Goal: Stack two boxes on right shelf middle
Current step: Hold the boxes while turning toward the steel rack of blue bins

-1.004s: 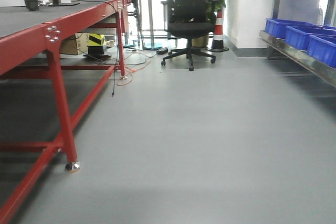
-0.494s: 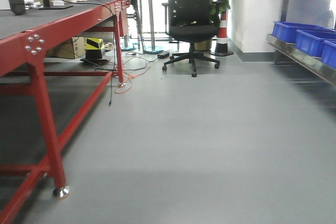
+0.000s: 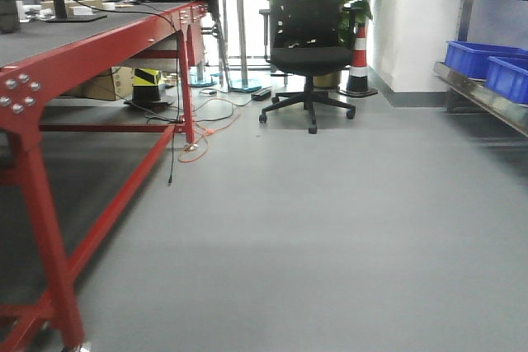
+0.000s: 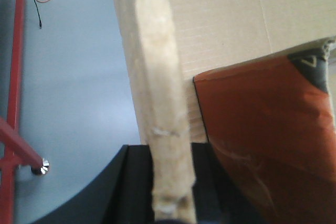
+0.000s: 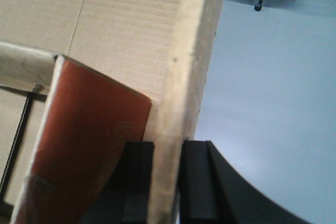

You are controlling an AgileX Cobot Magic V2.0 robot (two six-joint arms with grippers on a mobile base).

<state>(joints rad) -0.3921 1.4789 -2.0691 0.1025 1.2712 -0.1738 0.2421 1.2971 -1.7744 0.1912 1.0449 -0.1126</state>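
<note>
A brown cardboard box (image 4: 220, 19) is held between my two grippers; it also shows in the right wrist view (image 5: 121, 19). An orange-red box (image 4: 268, 140) lies inside it and shows in the right wrist view too (image 5: 89, 145). My left gripper (image 4: 168, 182) is shut on the box's left wall, with a black finger on each side. My right gripper (image 5: 167, 182) is shut on the box's right wall. The metal shelf (image 3: 487, 98) stands at the right edge of the front view. Neither gripper shows in the front view.
Blue bins (image 3: 477, 57) sit on the shelf. A long red-framed table (image 3: 99, 47) runs along the left, its near leg (image 3: 45, 237) close. A black office chair (image 3: 309, 47) and a striped cone (image 3: 359, 59) stand ahead. Cables (image 3: 198, 133) lie on the grey floor.
The view has rolled forward: the chair and cone are larger, the table leg has slid left and nearer, and the shelf has shifted toward the right edge.
</note>
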